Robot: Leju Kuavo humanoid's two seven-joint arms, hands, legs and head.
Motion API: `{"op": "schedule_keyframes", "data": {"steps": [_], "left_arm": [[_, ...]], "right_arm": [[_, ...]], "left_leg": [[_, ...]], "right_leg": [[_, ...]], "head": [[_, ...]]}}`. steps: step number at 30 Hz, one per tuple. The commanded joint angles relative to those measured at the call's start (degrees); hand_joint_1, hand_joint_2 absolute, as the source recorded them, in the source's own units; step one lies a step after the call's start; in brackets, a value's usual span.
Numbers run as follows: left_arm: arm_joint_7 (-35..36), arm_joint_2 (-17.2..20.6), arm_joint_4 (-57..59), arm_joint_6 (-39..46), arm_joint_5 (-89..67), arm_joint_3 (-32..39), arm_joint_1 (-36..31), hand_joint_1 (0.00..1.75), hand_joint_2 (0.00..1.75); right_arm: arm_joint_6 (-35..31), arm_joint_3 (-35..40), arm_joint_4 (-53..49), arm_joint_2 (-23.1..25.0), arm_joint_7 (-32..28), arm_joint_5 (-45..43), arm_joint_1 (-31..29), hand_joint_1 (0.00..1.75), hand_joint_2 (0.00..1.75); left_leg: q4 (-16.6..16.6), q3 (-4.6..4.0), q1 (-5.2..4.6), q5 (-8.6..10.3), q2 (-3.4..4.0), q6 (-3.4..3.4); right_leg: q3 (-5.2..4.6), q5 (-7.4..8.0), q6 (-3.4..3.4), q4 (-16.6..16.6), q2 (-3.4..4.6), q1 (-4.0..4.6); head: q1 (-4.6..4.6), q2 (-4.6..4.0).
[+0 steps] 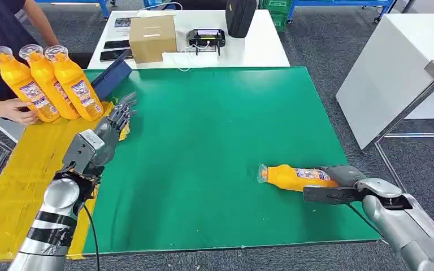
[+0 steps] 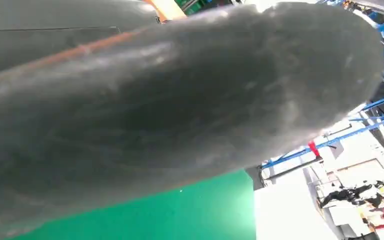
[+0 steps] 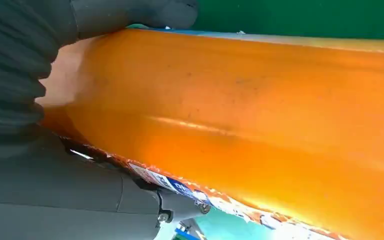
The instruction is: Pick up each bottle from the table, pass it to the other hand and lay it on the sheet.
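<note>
Your right hand (image 1: 339,189) gripped the lying orange bottle (image 1: 294,176) near right for handover, while your left hand (image 1: 116,121), fingers spread empty, waited beside the yellow sheet (image 1: 11,186).

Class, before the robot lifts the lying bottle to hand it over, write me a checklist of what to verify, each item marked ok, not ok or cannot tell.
1. Right hand is around the lying orange bottle: ok, fingers on both sides of its body.
2. Grip firm enough to lift: cannot tell.
3. Left hand free to receive: ok, fingers spread, nothing in it.
4. Green mat between the two hands free of obstacles: ok.
5. Room on the yellow sheet: ok, bare area in front of the three bottles.
6. Person's hand out of the way: not ok, it rests at those bottles.
</note>
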Motion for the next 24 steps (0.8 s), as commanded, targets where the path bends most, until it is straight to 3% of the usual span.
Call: {"op": "schedule_keyframes", "data": {"steps": [1, 2, 3, 4, 5, 6, 8, 9, 11, 24], "left_arm": [[6.3, 0.3, -6.3, -5.9, 13.3, 4.5, 9.1, 0.0, 0.0], [8.4, -0.6, -8.7, -8.2, 18.7, 5.2, 11.7, 0.0, 0.0], [8.9, -1.5, -10.1, -9.0, 21.7, 5.3, 13.1, 0.0, 0.0], [8.6, -2.7, -11.8, -9.6, 24.1, 4.7, 14.7, 0.0, 1.75], [9.8, -2.9, -12.6, -9.3, 24.5, 3.6, 15.3, 0.0, 1.75], [9.8, -3.5, -13.4, -8.9, 24.7, 2.6, 15.6, 0.0, 1.75], [9.1, -4.8, -15.6, -5.4, 20.3, 0.1, 15.9, 0.0, 1.75], [9.1, -5.4, -16.5, -5.0, 19.8, -0.9, 16.0, 0.0, 1.75], [9.8, -6.5, -17.9, -4.1, 19.9, -3.0, 16.8, 0.0, 1.75], [8.2, -6.6, -20.1, -3.0, 19.4, -7.6, 18.1, 0.0, 1.75]], "right_arm": [[-5.1, -21.1, -18.2, 22.9, 4.5, -26.2, 13.4, 1.75, 1.75], [-6.6, -22.3, -26.4, 27.3, 8.0, -32.0, 15.8, 1.75, 1.75], [-9.4, -19.9, -31.5, 27.8, 8.6, -31.0, 16.6, 1.75, 1.75], [-11.2, -18.8, -36.6, 29.7, 8.8, -32.4, 17.5, 1.75, 1.75], [-11.7, -17.3, -39.4, 30.4, 9.4, -33.1, 17.9, 1.75, 1.75], [-12.3, -16.2, -41.2, 31.0, 9.6, -33.6, 18.2, 1.75, 1.75], [-13.2, -13.5, -43.3, 32.1, 9.5, -34.0, 18.4, 1.75, 1.75], [-13.4, -12.5, -43.6, 32.3, 9.3, -34.0, 18.4, 1.75, 1.75], [-14.0, -10.5, -43.4, 32.8, 8.7, -33.9, 18.5, 1.75, 1.75], [-15.4, -7.5, -40.9, 33.2, 7.9, -34.7, 17.4, 1.75, 1.75]], "left_leg": [[-0.2, 0.22, 0.13, -0.02, 0.23, -0.11], [-0.3, 0.33, 0.17, -0.04, 0.51, -0.17], [-0.2, 0.26, 0.2, -0.08, 0.5, -0.15], [-0.3, 0.27, 0.18, -0.11, 0.8, -0.25], [-0.1, 0.11, 0.21, -0.21, 0.82, -0.27], [-0.1, 0.09, 0.19, -0.31, 1.1, -0.44], [0.0, -0.26, 0.11, -0.24, 0.66, -0.42], [0.1, -0.51, 0.02, -0.16, -0.03, -0.39], [0.1, -0.89, 0.16, 0.02, -0.22, -0.38], [0.0, -0.94, -0.06, 0.18, -0.17, -0.36]], "right_leg": [[0.24, 0.09, -0.12, -0.2, 0.45, 0.12], [0.28, 0.15, -0.2, -0.3, 0.83, 0.16], [0.26, 0.1, -0.15, -0.2, 0.73, 0.19], [0.12, 0.12, -0.26, -0.1, 1.16, 0.18], [0.03, 0.07, -0.16, 0.0, 1.0, 0.24], [-0.2, 0.03, -0.27, 0.2, 1.49, 0.25], [-0.6, -0.12, -0.24, 0.4, 1.02, 0.15], [-0.75, -0.29, -0.23, 0.6, 0.51, 0.05], [-1.0, -0.24, -0.23, 0.6, 0.15, 0.14], [-1.05, -0.11, -0.19, 0.4, 0.08, -0.07]], "head": [[0.02, 0.0], [0.04, 0.0], [0.09, 0.0], [0.07, 0.0], [0.02, 0.0], [0.04, 0.0], [-0.15, 0.0], [-0.02, 0.0], [-0.04, 0.0], [-0.02, 0.0]]}}
